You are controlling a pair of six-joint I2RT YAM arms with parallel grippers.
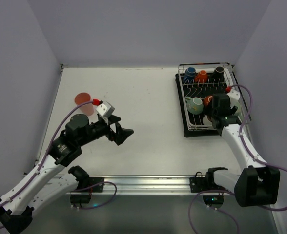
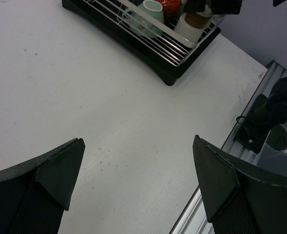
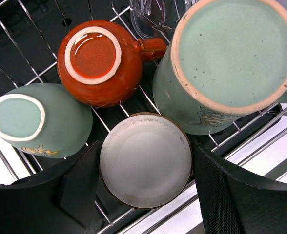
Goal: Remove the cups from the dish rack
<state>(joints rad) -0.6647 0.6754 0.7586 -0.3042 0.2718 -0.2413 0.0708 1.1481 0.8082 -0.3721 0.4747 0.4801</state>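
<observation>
Far left first: the salmon-pink tumbler (image 1: pixel 83 102) is out of the rack and stands alone on the desk (image 1: pixel 148 92), near its left edge and toward the far side. Just right of it and nearer to us, the left gripper (image 1: pixel 122 133) hangs over bare desk with its claw released. In its own wrist view the two dark fingers (image 2: pixel 51 195) stand wide apart with nothing between them but white surface.

Across to the far right corner of the desk, and there's the dish rack (image 1: pixel 198 131), silver wire on a black tray, well apart from the left arm. Along its far end sit the blue cup (image 1: pixel 191 74), the orange cup (image 1: pixel 201 75) and the black cup (image 1: pixel 218 71), in a row.

The right gripper (image 1: pixel 215 116) is down in the near end of the rack. In its wrist view, a small teal cup (image 3: pixel 38 119) leans on the wires at left and a red-orange mug (image 3: pixel 98 61) sits base up beside it. Then come a clear glass (image 3: pixel 158 14) at the top edge and a big teal mug (image 3: pixel 231 63) at right. Dead centre is the brown-rimmed cup (image 3: pixel 146 165), base up and in the rack, with one black finger (image 3: pixel 80 187) on either side of it. The pads are right at its sides. Whether they actually press on it, I cannot tell.
</observation>
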